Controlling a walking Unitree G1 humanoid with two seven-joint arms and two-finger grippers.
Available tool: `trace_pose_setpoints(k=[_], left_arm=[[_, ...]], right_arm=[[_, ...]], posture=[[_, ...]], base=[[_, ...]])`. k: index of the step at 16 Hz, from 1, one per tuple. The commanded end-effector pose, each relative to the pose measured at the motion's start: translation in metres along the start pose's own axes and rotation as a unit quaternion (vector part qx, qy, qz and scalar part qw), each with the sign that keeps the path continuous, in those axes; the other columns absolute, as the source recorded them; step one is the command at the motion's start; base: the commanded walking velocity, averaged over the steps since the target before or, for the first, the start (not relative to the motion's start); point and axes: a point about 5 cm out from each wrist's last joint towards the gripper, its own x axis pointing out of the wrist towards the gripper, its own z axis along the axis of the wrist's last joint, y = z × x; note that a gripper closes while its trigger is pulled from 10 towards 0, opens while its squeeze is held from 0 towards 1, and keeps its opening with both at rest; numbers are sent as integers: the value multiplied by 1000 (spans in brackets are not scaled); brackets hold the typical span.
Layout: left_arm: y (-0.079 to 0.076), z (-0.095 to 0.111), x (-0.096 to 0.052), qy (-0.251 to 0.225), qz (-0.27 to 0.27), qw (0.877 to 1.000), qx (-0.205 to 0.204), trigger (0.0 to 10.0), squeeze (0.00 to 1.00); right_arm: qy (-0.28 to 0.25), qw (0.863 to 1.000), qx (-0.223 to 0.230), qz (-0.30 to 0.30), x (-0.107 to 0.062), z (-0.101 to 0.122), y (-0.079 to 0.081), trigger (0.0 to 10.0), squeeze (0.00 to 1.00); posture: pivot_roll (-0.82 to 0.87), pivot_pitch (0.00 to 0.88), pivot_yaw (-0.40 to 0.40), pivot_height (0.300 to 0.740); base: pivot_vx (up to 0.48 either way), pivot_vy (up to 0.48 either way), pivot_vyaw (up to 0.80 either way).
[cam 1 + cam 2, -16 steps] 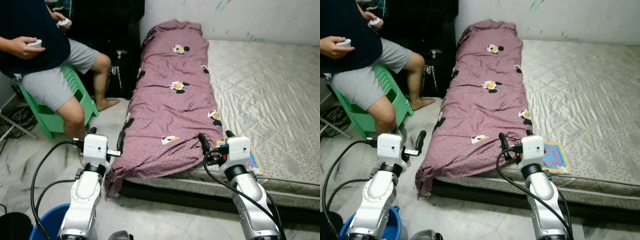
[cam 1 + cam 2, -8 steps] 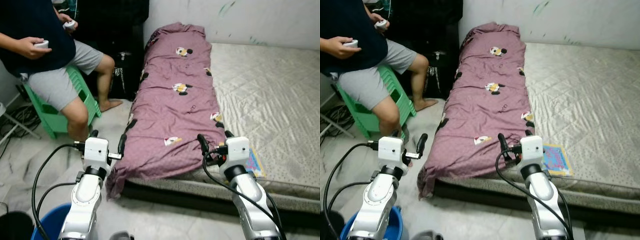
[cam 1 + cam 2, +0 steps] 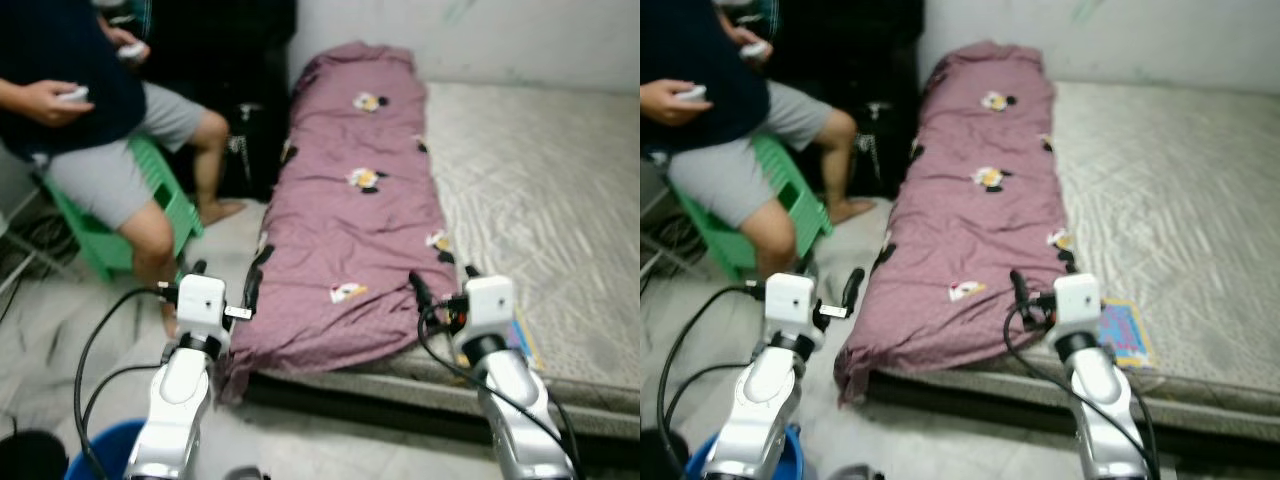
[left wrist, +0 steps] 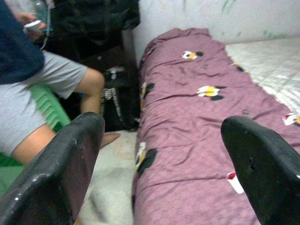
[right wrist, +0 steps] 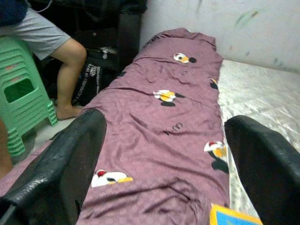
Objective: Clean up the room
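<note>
Left hand [image 3: 222,292], fingers apart, hovers over the floor beside my bed's near corner. Right hand [image 3: 440,287], fingers apart, holds nothing above the mauve cartoon-print quilt [image 3: 350,200] lying lengthwise on the grey quilted mattress [image 3: 540,180].

Purple cartoon-print blanket [image 3: 352,210] lies lengthwise along mattress [image 3: 540,190] edge.

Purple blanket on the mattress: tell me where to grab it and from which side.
Probably the near edge of the purple blanket, where it bunches and droops off the mattress. Come from the foot end, where the open left gripper and right gripper hover.
</note>
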Motion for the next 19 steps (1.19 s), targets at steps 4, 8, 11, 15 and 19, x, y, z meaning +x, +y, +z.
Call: trace_pose_setpoints(k=[4, 8, 11, 15, 19], left_arm=[[3, -1, -1, 2, 3, 1000, 2, 10000, 0], [2, -1, -1, 2, -1, 1000, 1, 10000, 0], [1, -1, 0, 2, -3, 1000, 0, 10000, 0], [-1, -1, 0, 1, -7, 1000, -1, 10000, 0], [-1, -1, 0, 3, -2, 1000, -2, 10000, 0]], right_arm=[[-8, 1000, -1, 0, 1, 4, 2, 10000, 0], [-7, 1000, -3, -4, 1, 4, 1, 10000, 0], [-7, 1000, -4, -5, 1, 4, 0, 10000, 0], [-6, 1000, -6, -5, 1, 4, 0, 10000, 0], [-6, 1000, -7, -4, 1, 4, -1, 10000, 0]], posture=[[-67, 7, 17, 740], [-68, 8, 18, 740], [-70, 10, 17, 740], [-70, 11, 13, 740], [-67, 9, 9, 740]], base=[[267, 0, 0], [267, 0, 0], [266, 0, 0], [292, 0, 0], [290, 0, 0]])
